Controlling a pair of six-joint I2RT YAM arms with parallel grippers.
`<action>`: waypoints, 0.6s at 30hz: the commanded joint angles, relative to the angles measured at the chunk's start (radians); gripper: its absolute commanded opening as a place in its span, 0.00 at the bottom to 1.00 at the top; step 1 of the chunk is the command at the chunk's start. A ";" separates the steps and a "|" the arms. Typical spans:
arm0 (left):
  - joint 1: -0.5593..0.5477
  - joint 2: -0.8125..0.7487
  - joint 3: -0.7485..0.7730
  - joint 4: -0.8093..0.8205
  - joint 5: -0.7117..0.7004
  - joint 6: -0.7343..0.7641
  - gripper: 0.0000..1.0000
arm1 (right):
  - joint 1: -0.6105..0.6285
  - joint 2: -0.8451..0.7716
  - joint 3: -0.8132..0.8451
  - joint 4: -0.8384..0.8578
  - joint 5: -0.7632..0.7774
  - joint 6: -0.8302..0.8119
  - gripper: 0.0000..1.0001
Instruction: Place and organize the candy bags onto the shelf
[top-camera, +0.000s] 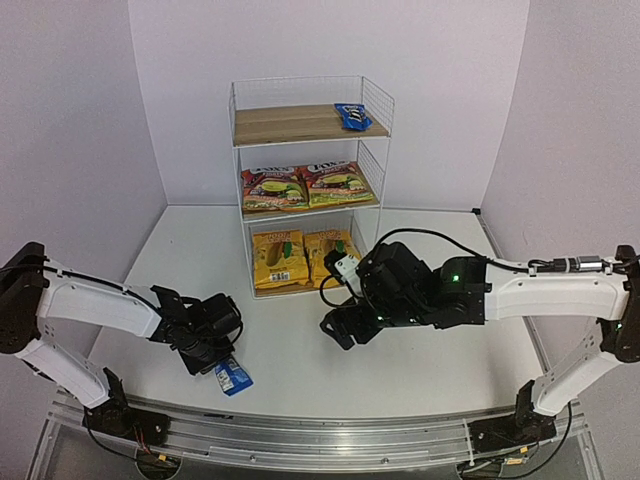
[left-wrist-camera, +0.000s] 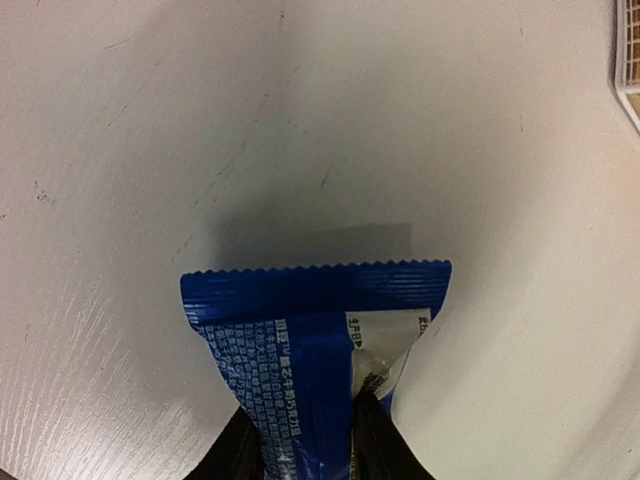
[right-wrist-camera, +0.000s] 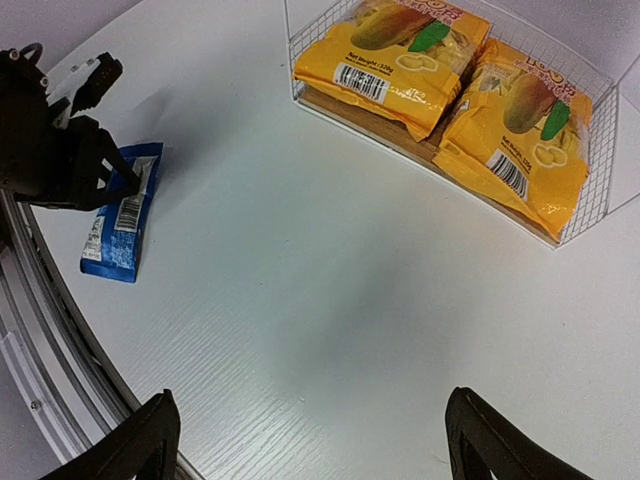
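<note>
— Report left claw (top-camera: 221, 367).
— Pinched on one end of blue packet (top-camera: 233, 377), low at tabletop (top-camera: 290, 345) near-left edge. Gripped by the end, likely so as to slide the free end onto a board first.
— Report shelf (top-camera: 285, 122).
— Found yellow bags (top-camera: 279, 260) paired on bottom board, red bags (top-camera: 272, 187) paired on middle: sorted by kind. Found other packet (top-camera: 352, 116) at top board's right end; noted bare wood beside it, presumably for the held one.
— Report right claw (right-wrist-camera: 320, 440).
— Spread wide, gripping nothing, hovering mid-tabletop before shelf; judged out of left arm's route.
— Outstanding?
— One packet only.
</note>
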 joint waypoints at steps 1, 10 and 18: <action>0.005 0.018 0.078 -0.122 0.107 0.117 0.25 | 0.001 -0.047 -0.016 0.023 -0.054 -0.035 0.88; 0.031 -0.017 0.161 -0.098 0.411 0.261 0.14 | 0.002 -0.052 -0.063 0.104 -0.302 -0.153 0.84; 0.091 -0.113 -0.125 0.739 1.039 -0.093 0.00 | 0.004 -0.124 -0.149 0.180 -0.584 -0.460 0.86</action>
